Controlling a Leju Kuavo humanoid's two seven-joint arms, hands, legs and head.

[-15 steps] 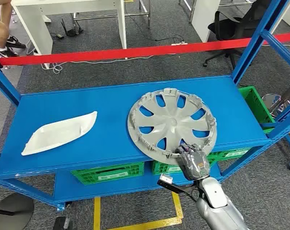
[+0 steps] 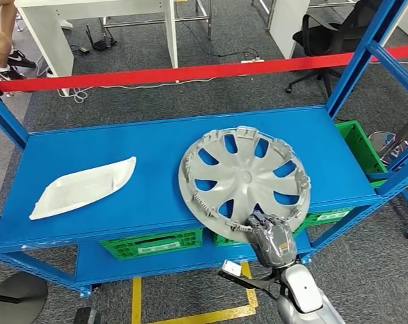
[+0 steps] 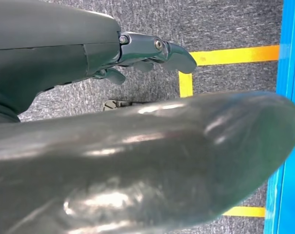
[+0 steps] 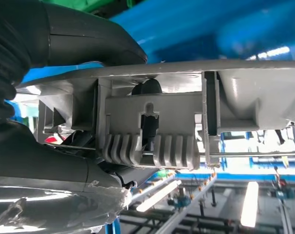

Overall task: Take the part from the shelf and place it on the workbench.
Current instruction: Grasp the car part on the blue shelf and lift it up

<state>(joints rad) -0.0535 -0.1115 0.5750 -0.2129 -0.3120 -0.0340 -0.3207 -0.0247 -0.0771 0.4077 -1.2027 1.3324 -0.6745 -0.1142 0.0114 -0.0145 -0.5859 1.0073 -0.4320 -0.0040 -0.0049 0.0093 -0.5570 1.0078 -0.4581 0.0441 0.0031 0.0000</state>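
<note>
R hand (image 2: 271, 237) grips the near rim of the grey wheel cover (image 2: 244, 177), fingers clamped over the edge; right wrist view shows the rim's clip section (image 4: 153, 129) pinched btwn thumb and fingers. Cover sits on the blue shelf (image 2: 156, 182), right of centre, near edge overhanging the shelf front and prob. tilted up a bit there, hard to say. White curved panel (image 2: 83, 187) lies well apart on the shelf's left. L hand (image 3: 153, 48) hangs over grey carpet w/ yellow floor tape (image 3: 234, 54), fingers apart, holding nothing. Green crates (image 2: 150, 243) on lower level.
</note>
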